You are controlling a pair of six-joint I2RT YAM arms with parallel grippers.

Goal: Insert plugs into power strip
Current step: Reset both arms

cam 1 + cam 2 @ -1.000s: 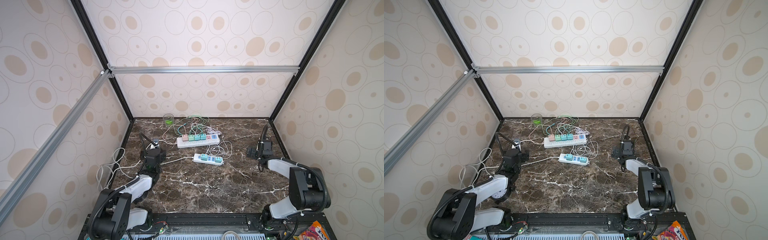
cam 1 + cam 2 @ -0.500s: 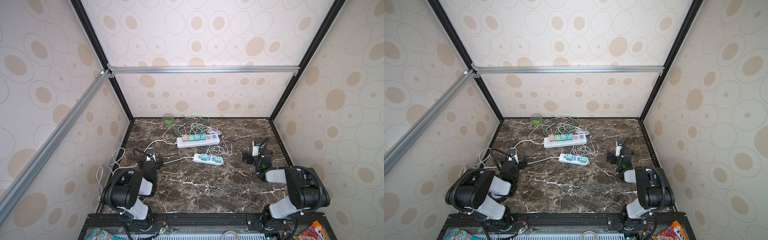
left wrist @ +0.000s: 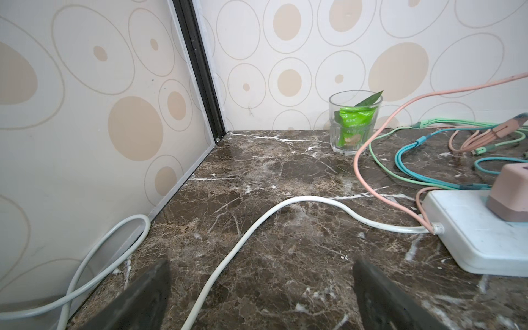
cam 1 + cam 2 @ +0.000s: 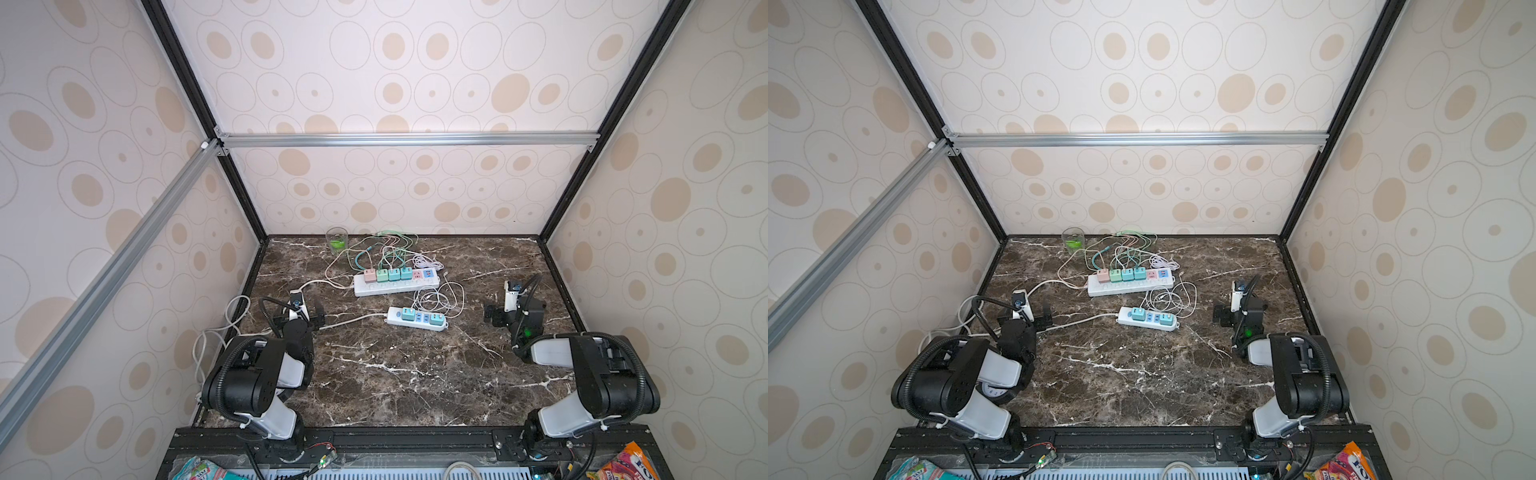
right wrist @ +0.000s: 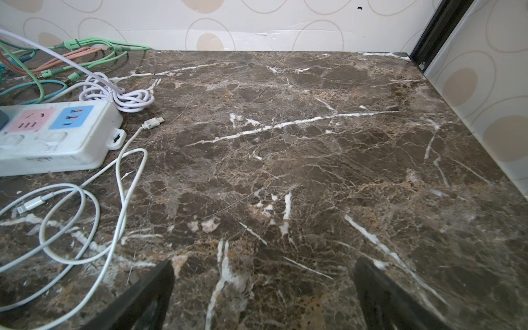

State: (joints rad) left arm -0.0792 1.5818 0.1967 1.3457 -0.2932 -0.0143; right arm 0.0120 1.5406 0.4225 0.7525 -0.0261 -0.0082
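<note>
Gaping empty, both claws released | left claw [image 3: 261, 271] looks nearer: pink plug [image 3: 511, 194] ahead-right, seated on long power strip [image 3: 471, 228] | strip's long axis runs crosswise toward right claw [image 5: 264, 271].

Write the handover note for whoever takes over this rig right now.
Left gripper: open, empty, low over the table, a white lead running between its fingers.
Right gripper: open, empty, over bare marble table.
Long power strip: pink plug, mint plug and two teal plugs seated in a row; its two end sockets are free.
Short power strip: two more teal plugs seated.
Done: six plugs in.
Left: no loose plug shows, so probably nothing; only loose white cables lie between the strips.
</note>
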